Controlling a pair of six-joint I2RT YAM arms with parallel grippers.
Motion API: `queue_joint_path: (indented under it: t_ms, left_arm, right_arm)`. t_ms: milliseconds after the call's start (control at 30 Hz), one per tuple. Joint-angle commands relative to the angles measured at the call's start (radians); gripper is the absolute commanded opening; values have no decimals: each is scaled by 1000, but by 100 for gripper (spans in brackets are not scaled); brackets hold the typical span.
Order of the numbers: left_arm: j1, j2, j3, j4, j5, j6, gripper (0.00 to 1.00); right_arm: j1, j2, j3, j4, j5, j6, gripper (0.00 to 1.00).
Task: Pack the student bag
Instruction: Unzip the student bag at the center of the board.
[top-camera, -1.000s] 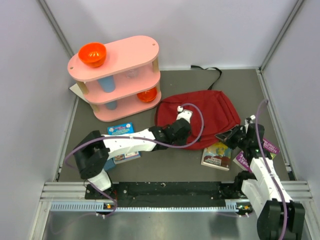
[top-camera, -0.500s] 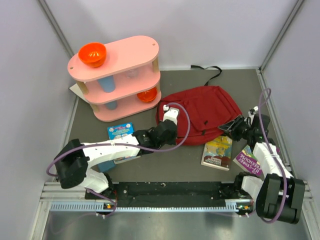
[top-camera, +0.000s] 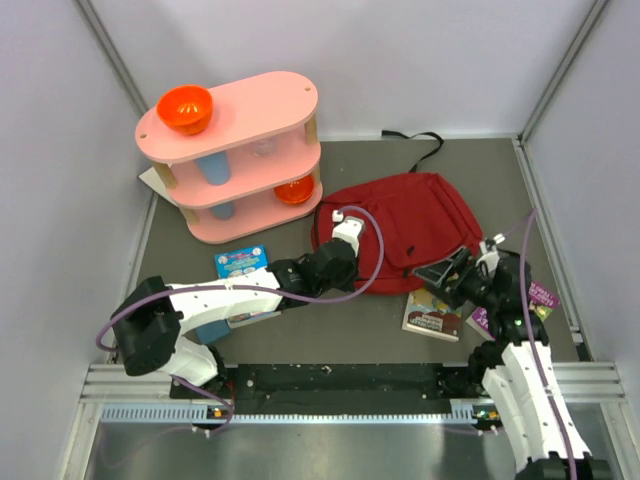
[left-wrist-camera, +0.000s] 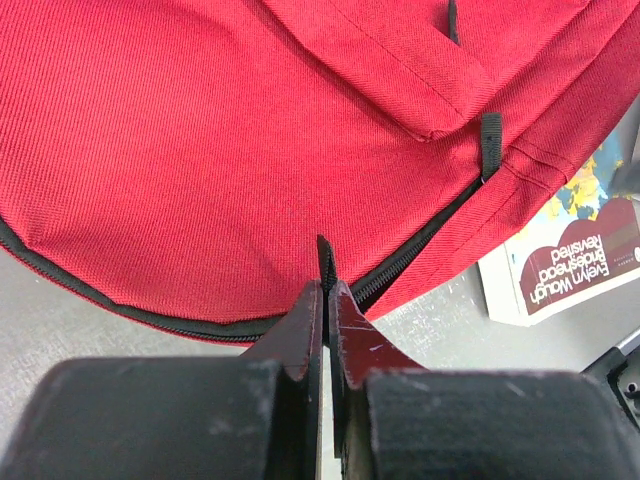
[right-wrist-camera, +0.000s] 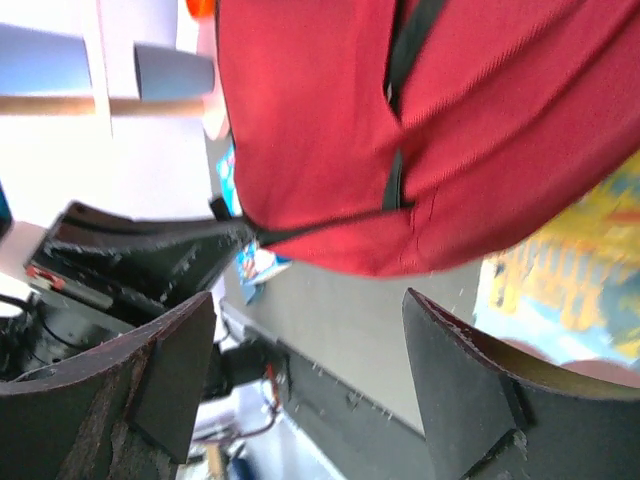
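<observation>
The student bag (top-camera: 405, 222) is a large dark red backpack lying flat at mid-table, its black zip running along the near edge. My left gripper (top-camera: 352, 266) sits at the bag's near-left edge. In the left wrist view the left gripper (left-wrist-camera: 326, 290) is shut on the black zip pull (left-wrist-camera: 324, 258) of the bag (left-wrist-camera: 230, 140). My right gripper (top-camera: 441, 275) hovers open at the bag's near-right corner, over a yellow book (top-camera: 432, 310). In the right wrist view the right gripper (right-wrist-camera: 308, 300) holds nothing, and the bag (right-wrist-camera: 400, 130) lies just beyond its fingertips.
A purple book (top-camera: 536, 298) lies at the right, and a blue book (top-camera: 241, 262) lies under the left arm. A pink three-tier shelf (top-camera: 250, 120) with an orange bowl (top-camera: 185, 108) stands at the back left. The bag's black strap (top-camera: 425, 142) trails toward the back wall.
My right gripper has gone from shut to open, letting go of the bag's edge, and has moved left and nearer. The bag now lies flatter. The left gripper stays shut on the zip pull.
</observation>
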Motion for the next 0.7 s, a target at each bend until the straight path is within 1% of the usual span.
queue_joint_path:
  t_ms: [0, 67, 100, 133, 200, 267, 333, 367, 400, 433, 467, 500, 533, 567, 600, 633, 667]
  left_arm:
    - [0, -23, 30, 58, 9, 26, 0]
    - [0, -31, 27, 58, 4, 26, 0]
    - [0, -40, 24, 69, 6, 24, 0]
    - [0, -43, 21, 75, 13, 24, 0]
    - [0, -48, 16, 86, 26, 29, 0]
    - [0, -51, 13, 81, 29, 29, 0]
    - [0, -63, 4, 83, 24, 21, 0]
    - [0, -68, -10, 87, 20, 18, 0]
    - [0, -77, -16, 90, 18, 18, 0]
    - [0, -80, -21, 89, 18, 20, 0]
    - [2, -82, -22, 89, 16, 21, 0]
    - [0, -85, -22, 87, 16, 23, 0]
    - [0, -86, -24, 83, 13, 21, 0]
    - [0, -89, -27, 81, 13, 18, 0]
    - [0, -97, -32, 87, 13, 17, 0]
    - [0, -99, -39, 90, 15, 17, 0]
    - [0, -100, -41, 92, 13, 17, 0]
  right_arm:
    - [119, -61, -71, 23, 79, 266, 74]
    - [181, -117, -88, -5, 167, 339, 74]
    - [199, -145, -140, 38, 177, 383, 74]
    - [222, -181, -174, 109, 182, 483, 74]
    - [296, -194, -224, 206, 248, 557, 74]
    - [369, -145, -208, 190, 312, 588, 74]
    - [418, -81, -163, 231, 353, 583, 75]
    - [452, -9, -143, 236, 411, 580, 75]
    - [506, 37, -122, 254, 430, 580, 75]
    - [524, 76, -119, 338, 441, 592, 75]
    - [541, 153, -119, 392, 458, 605, 75]
    - [567, 188, -120, 438, 466, 617, 75]
    - [584, 217, -111, 466, 479, 635, 75]
    - [604, 252, -94, 464, 536, 635, 75]
    - [644, 295, -68, 474, 560, 635, 75]
    - [659, 318, -61, 518, 576, 637, 75]
    - [676, 335, -54, 524, 613, 646, 75]
